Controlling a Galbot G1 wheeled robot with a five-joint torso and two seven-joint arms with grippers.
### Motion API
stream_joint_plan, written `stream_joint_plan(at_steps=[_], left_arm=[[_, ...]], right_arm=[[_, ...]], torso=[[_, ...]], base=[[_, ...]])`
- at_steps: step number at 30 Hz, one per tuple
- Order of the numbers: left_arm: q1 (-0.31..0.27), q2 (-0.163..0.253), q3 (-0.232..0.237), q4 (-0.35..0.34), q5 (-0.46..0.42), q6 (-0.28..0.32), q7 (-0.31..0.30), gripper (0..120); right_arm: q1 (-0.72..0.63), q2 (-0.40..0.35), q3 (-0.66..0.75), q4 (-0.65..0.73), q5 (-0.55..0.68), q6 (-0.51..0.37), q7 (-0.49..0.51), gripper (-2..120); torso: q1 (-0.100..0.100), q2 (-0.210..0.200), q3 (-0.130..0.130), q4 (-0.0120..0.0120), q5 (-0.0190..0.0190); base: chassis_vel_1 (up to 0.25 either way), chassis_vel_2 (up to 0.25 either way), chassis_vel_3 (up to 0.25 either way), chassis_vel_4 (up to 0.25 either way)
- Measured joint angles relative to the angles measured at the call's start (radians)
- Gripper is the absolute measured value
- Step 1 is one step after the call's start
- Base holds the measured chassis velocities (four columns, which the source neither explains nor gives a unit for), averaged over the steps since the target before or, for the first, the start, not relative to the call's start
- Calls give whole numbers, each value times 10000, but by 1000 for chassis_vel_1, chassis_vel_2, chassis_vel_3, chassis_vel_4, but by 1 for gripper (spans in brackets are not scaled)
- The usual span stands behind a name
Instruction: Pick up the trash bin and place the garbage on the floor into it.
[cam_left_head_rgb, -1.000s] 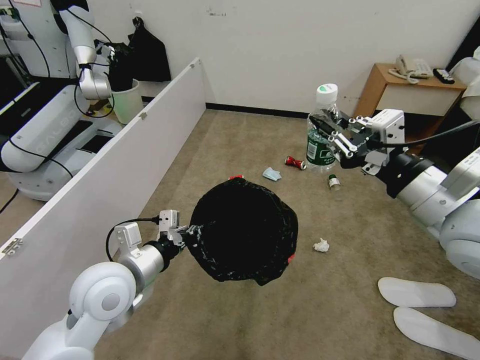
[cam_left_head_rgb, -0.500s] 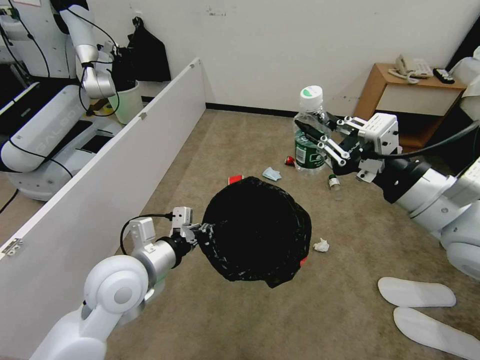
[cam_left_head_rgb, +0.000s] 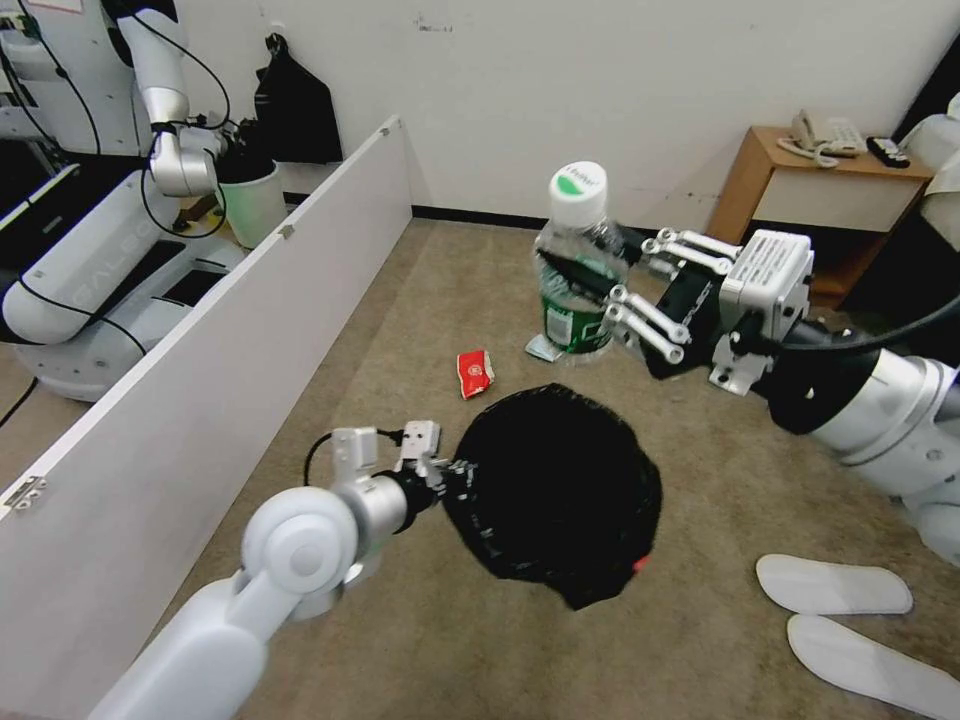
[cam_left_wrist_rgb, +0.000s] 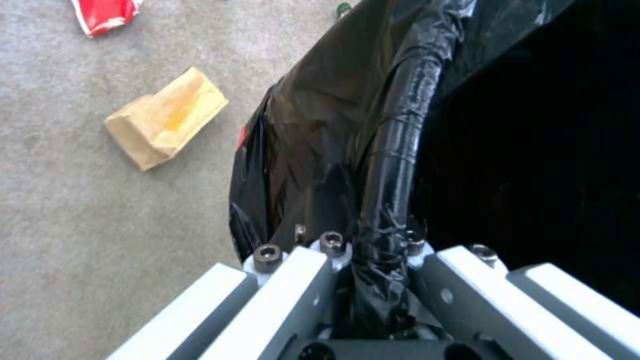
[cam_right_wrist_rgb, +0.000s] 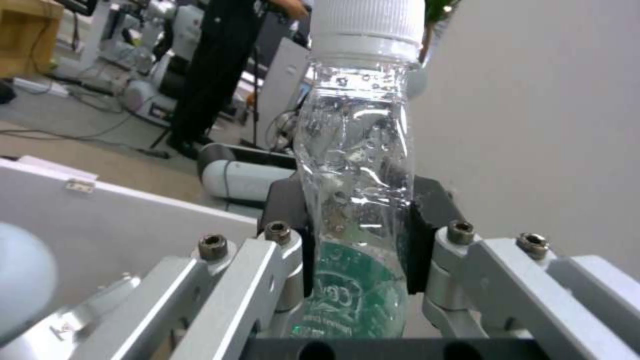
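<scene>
The trash bin (cam_left_head_rgb: 560, 490), red with a crinkly black bag liner, hangs tilted above the carpet, its mouth facing up. My left gripper (cam_left_head_rgb: 452, 472) is shut on its bag-wrapped rim (cam_left_wrist_rgb: 400, 150). My right gripper (cam_left_head_rgb: 585, 285) is shut on a clear green-labelled bottle (cam_left_head_rgb: 572, 260) with a white cap, held upright just beyond the bin's far edge. Its pads pinch the bottle (cam_right_wrist_rgb: 357, 175) above the label. On the floor lie a red paper carton (cam_left_head_rgb: 475, 372), a brown cardboard piece (cam_left_wrist_rgb: 167, 117) and two white slippers (cam_left_head_rgb: 830, 585). A light-blue face mask (cam_left_head_rgb: 538, 350) peeks out behind the bottle.
A long white partition board (cam_left_head_rgb: 230, 330) runs along the left. Behind it stand another robot (cam_left_head_rgb: 90, 260) and a pale bucket (cam_left_head_rgb: 255, 205). A wooden side table (cam_left_head_rgb: 790, 175) with a telephone stands at the back right, against the wall.
My left arm has swung the bin to the right and nearer, uncovering the red carton. My right gripper has carried the bottle leftward and higher, toward the bin.
</scene>
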Motion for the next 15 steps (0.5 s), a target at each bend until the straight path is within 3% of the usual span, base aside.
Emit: stream_joint_plan(at_steps=[9,15], left_arm=[[-237,-156,330,315,21,16,-218,0],[-769,-434,514,457,-192,13,-447,0]], right_arm=[[-181,-44,-37,25,32,135,-604,22],[-682,-52,-47,24,-240,172,-944,22]], torso=[[0,0,0,5,0],[0,0,0,0,0]], base=[[0,0,0,0],[0,0,0,0]])
